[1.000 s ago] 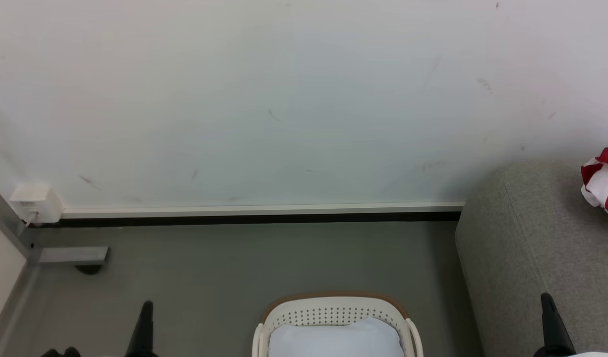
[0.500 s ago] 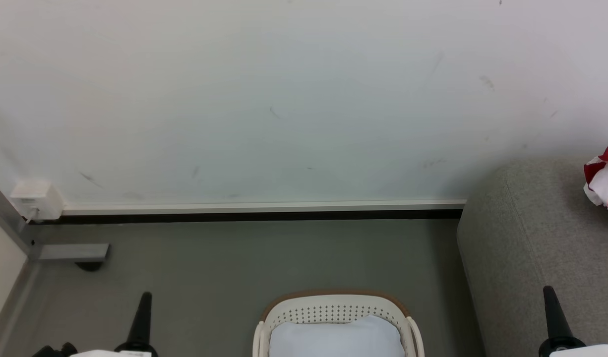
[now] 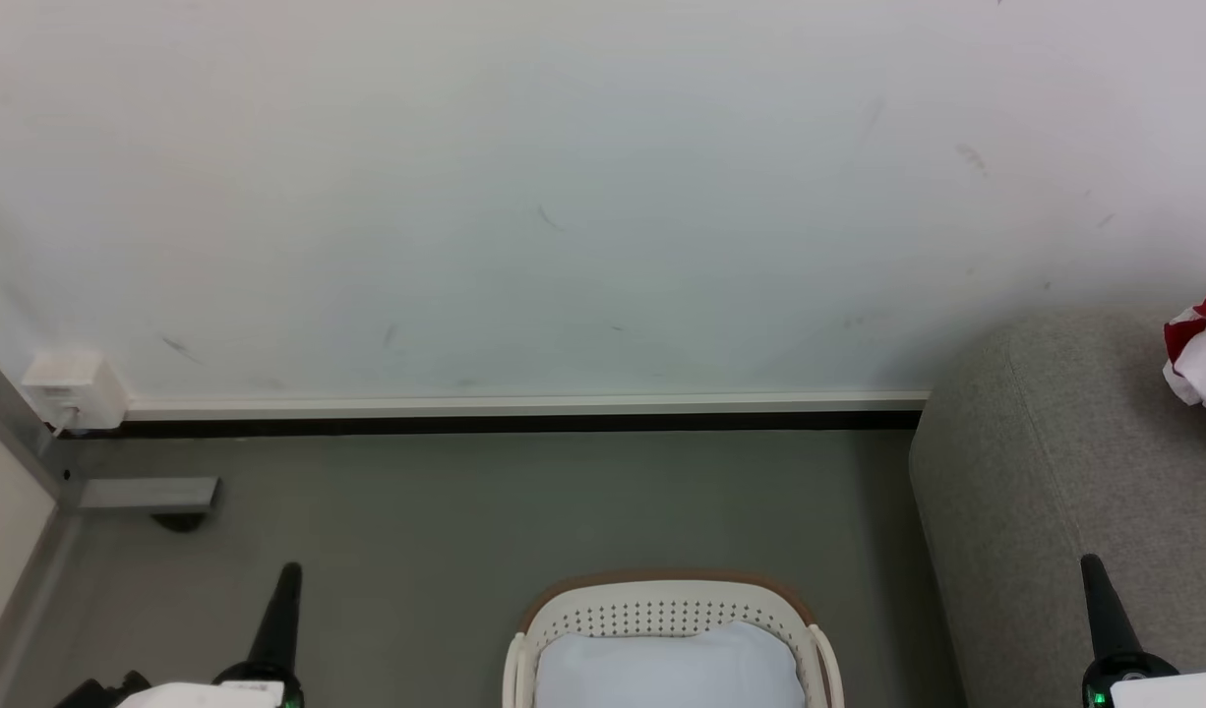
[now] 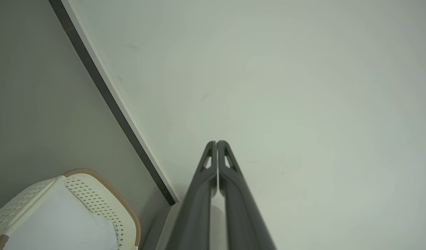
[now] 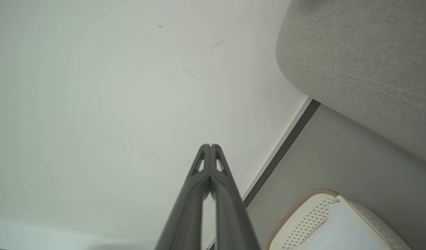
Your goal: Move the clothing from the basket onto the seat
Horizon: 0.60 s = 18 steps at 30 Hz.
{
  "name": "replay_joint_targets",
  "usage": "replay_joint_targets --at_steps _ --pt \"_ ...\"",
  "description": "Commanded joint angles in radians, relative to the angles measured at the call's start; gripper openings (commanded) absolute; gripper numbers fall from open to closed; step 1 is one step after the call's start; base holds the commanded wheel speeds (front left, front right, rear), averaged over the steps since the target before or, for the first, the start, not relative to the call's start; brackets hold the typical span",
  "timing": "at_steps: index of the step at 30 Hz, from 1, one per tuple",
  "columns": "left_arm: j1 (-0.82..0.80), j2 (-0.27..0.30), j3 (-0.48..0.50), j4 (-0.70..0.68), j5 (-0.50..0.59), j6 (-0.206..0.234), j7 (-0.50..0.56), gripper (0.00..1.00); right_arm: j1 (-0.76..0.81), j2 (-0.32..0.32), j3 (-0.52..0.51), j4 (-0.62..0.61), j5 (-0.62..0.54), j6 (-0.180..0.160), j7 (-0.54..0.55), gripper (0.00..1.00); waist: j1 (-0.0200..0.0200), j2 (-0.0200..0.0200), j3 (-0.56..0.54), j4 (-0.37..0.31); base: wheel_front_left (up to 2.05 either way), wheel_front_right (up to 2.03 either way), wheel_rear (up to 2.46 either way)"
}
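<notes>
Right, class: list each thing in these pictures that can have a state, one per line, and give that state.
left gripper, shut, holding nothing.
right gripper, shut, holding nothing.
basket, upright on the floor, with a pad inside.
pad, pale, lying in the basket.
clothing, crumpled, lying on the seat.
seat, bearing the clothing at the head view's right edge.
</notes>
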<state>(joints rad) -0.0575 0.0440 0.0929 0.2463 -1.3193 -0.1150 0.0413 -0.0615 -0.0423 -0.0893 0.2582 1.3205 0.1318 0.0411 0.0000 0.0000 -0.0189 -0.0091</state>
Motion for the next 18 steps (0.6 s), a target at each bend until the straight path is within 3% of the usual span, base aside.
replay_joint_targets --at_steps 1,18 --pt "-0.018 0.008 0.006 -0.005 -0.022 -0.006 0.006 0.0 -0.024 -0.011 -0.005 -0.01 0.025 -0.002 0.004 0.0 0.0 0.0 0.001 0.0 0.0 0.0 0.0" --pt "-0.039 0.009 0.016 -0.002 -0.16 -0.012 0.041 0.0 -0.041 -0.012 -0.016 -0.013 0.162 -0.002 0.04 0.0 0.0 0.0 0.01 0.004 0.0 0.0 0.0"
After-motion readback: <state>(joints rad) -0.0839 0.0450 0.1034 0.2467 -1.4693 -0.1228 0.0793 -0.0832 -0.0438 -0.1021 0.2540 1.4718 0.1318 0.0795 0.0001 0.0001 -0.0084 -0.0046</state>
